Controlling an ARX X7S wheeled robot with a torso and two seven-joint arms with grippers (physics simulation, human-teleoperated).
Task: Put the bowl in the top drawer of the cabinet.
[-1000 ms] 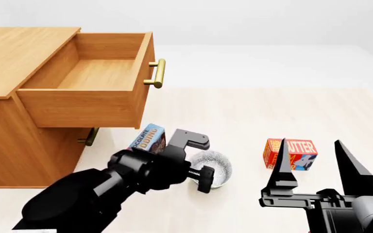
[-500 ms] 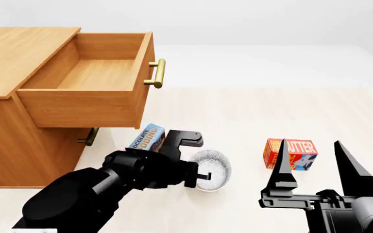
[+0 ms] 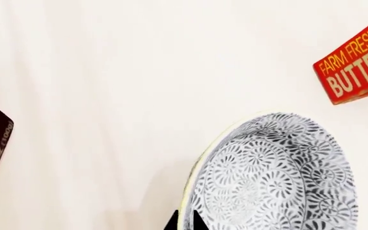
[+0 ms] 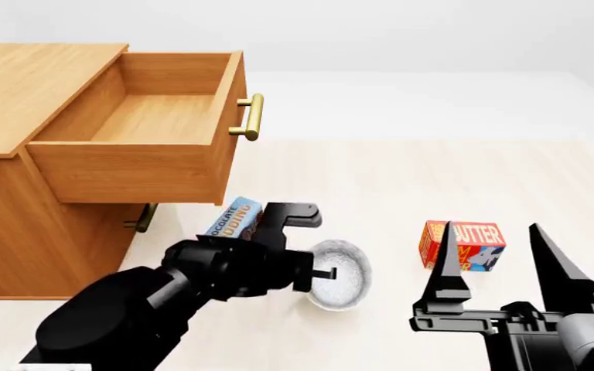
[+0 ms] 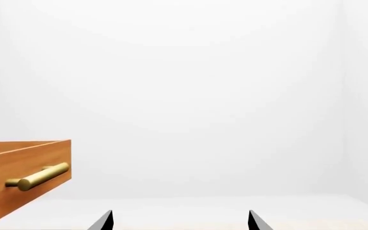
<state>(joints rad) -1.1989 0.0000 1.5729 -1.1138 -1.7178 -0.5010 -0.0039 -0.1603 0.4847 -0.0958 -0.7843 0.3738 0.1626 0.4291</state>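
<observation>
The speckled white bowl (image 4: 343, 280) rests on the pale table in front of the cabinet (image 4: 18, 93). In the left wrist view the bowl (image 3: 280, 177) fills the lower right of the frame, patterned inside showing. My left gripper (image 3: 184, 223) has its two black tips pinched on either side of the near rim, shut on it. From the head view the left gripper (image 4: 315, 274) sits at the bowl's left edge. The top drawer (image 4: 132, 131) stands pulled out and empty, brass handle (image 4: 251, 116) facing right. My right gripper (image 4: 493, 259) hovers open at lower right, holding nothing.
A red butter box (image 4: 462, 246) lies right of the bowl. A chocolate pudding box (image 4: 233, 220) sits just behind my left wrist. The lower drawer's brass handle (image 4: 142, 218) peeks out under the open drawer, whose front corner (image 5: 24, 165) shows in the right wrist view.
My left gripper has dropped onto the bowl's near rim and closed on it. The bowl has tipped and shifted slightly toward me. The right arm has barely moved.
</observation>
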